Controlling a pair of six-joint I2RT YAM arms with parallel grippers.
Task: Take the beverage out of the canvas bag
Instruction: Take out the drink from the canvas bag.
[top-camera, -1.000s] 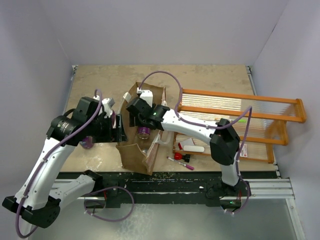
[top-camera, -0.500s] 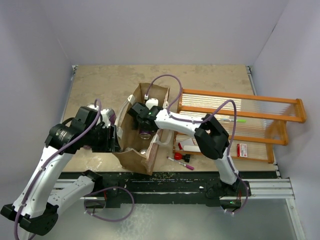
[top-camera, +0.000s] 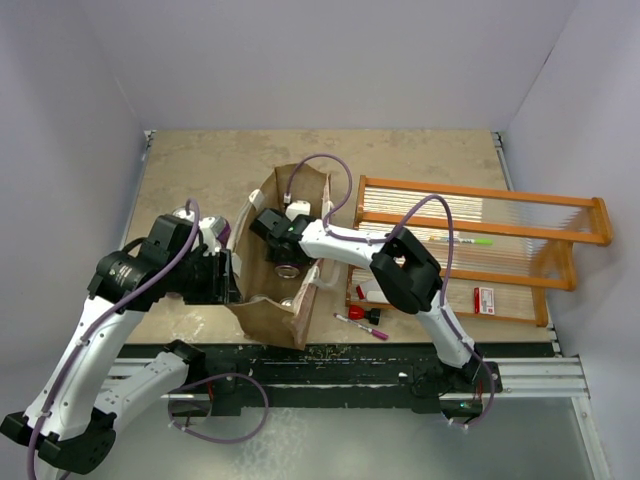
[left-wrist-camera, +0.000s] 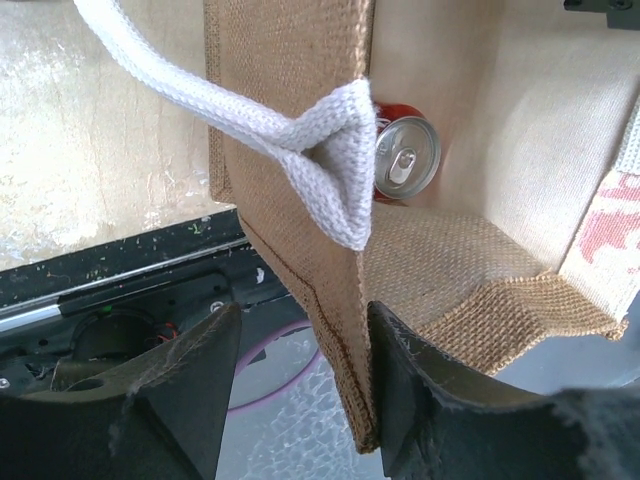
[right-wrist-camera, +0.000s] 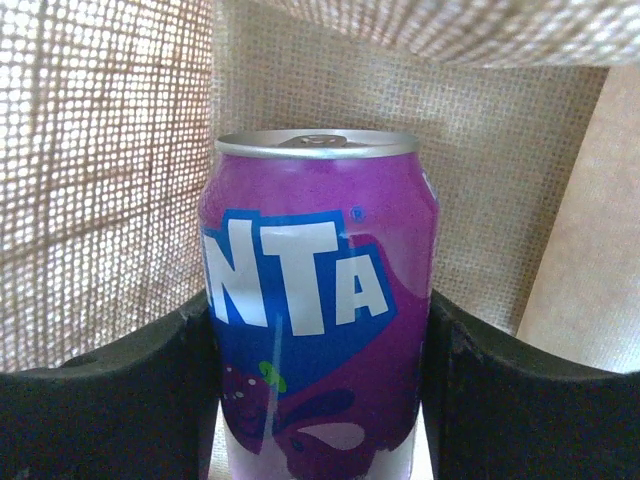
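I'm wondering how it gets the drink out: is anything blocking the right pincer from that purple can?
Nothing visible does. The purple Fanta can sits between the fingers of the right pincer, inside the canvas bag.

Upright purple can (right-wrist-camera: 320, 300) — inside canvas bag (top-camera: 268, 318)

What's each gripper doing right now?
Left gripper: open, astride the canvas bag wall, not clamped.
Right gripper: closed on the purple can inside the bag.

The right arm (top-camera: 345, 240) reaches into the canvas bag (top-camera: 268, 318) by a purple can (top-camera: 289, 268), the left arm (top-camera: 150, 268) beside it.
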